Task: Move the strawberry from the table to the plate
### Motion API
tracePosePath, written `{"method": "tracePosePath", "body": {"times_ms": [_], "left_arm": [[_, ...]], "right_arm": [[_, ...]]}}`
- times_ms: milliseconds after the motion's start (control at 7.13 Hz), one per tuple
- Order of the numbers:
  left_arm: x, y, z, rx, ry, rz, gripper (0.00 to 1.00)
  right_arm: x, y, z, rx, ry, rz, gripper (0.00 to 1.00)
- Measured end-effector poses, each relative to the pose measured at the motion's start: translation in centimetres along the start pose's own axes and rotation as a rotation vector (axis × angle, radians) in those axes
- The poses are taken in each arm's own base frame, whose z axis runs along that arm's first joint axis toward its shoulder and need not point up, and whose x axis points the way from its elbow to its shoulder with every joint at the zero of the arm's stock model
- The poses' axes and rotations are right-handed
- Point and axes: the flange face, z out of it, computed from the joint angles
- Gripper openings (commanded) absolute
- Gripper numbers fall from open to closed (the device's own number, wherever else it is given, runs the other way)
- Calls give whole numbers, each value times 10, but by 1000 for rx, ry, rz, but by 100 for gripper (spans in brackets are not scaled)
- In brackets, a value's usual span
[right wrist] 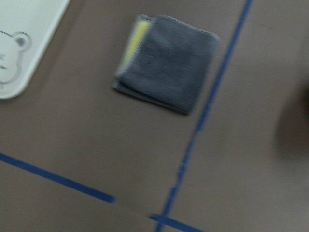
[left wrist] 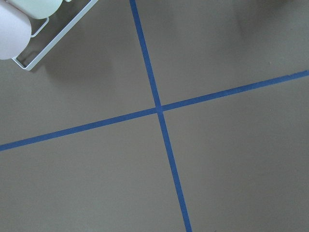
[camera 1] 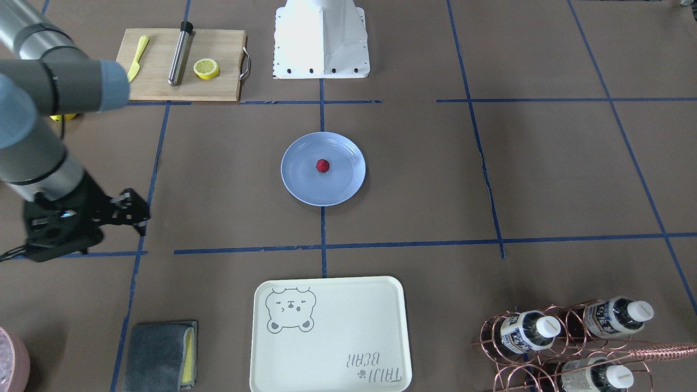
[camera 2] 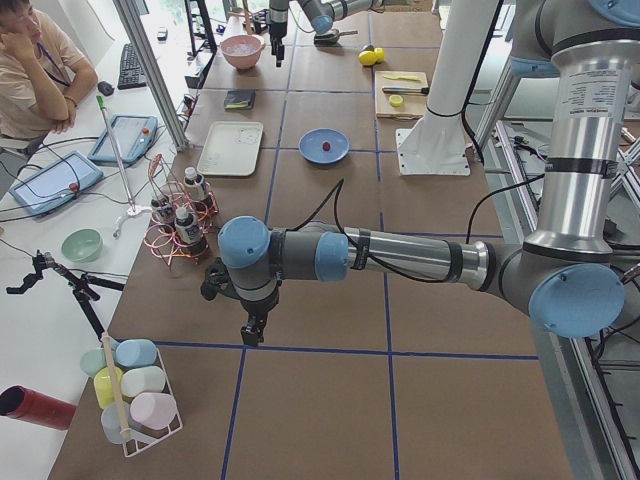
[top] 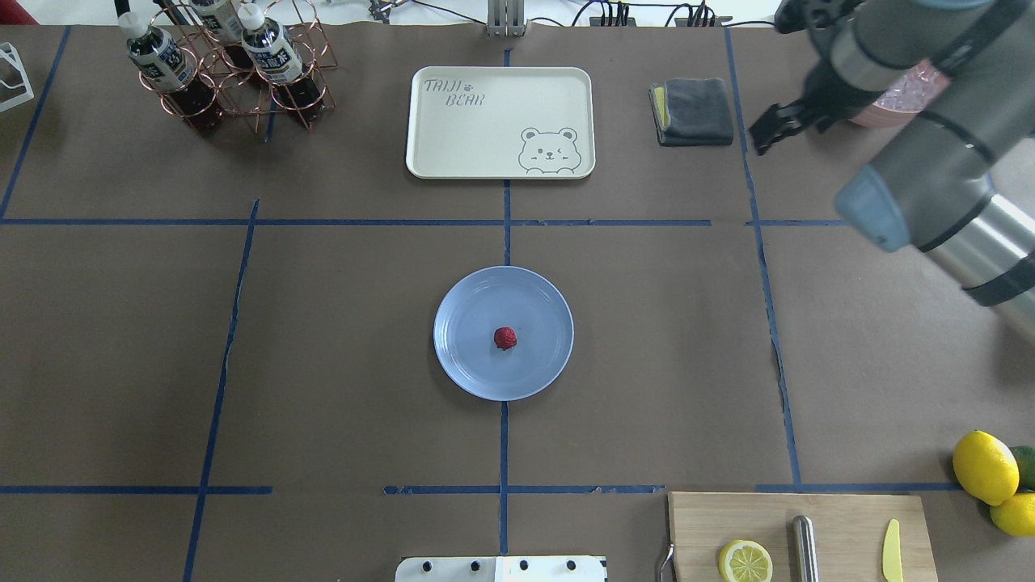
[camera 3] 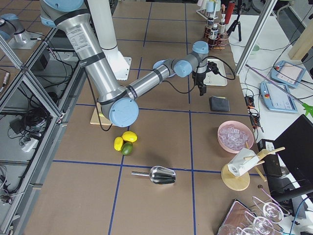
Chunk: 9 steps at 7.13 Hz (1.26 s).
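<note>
The small red strawberry (camera 1: 323,165) (top: 505,338) lies near the middle of the light-blue plate (camera 1: 301,185) (top: 465,356), which rests at the centre of the brown table (camera 1: 425,179). My right gripper (camera 1: 142,215) (top: 760,137) hangs well away from the plate, above the table beside the grey cloth (top: 694,111) (right wrist: 166,63); it looks open, with nothing in it. My left gripper (camera 2: 252,330) hovers far off over a blue tape crossing (left wrist: 159,108) at the table's other end; I cannot tell whether it is open or shut.
A cream bear-print tray (top: 500,121) lies beyond the plate. A copper rack of bottles (top: 222,65) stands at the far left. A cutting board (top: 796,537) holds a lemon half, a steel rod and a yellow knife. Whole lemons (top: 986,469) sit at the right edge.
</note>
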Motion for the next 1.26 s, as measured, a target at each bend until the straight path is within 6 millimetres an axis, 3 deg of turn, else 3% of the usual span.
{"method": "tracePosePath", "body": {"times_ms": [140,280,561,701,841,1262], "left_arm": [[-1,1,1,-1,2,-2,100],[-1,4,2,-2,6,-5,100],[-2,9,4,-5,10,-8,100],[-2,10,4,-5,11,-8,100],[0,10,3,-2,10,-5,100],[5,11,-2,5,7,5,100]], "right_arm": [[88,29,-16,-10,36,-53,100],[158,61,-32,-27,70,-96,100],[247,138,-38,-83,94,-41,100],[279,182,-35,-109,99,35,100],[297,214,-34,-116,79,131,100],[302,242,-30,-78,6,300,100]]}}
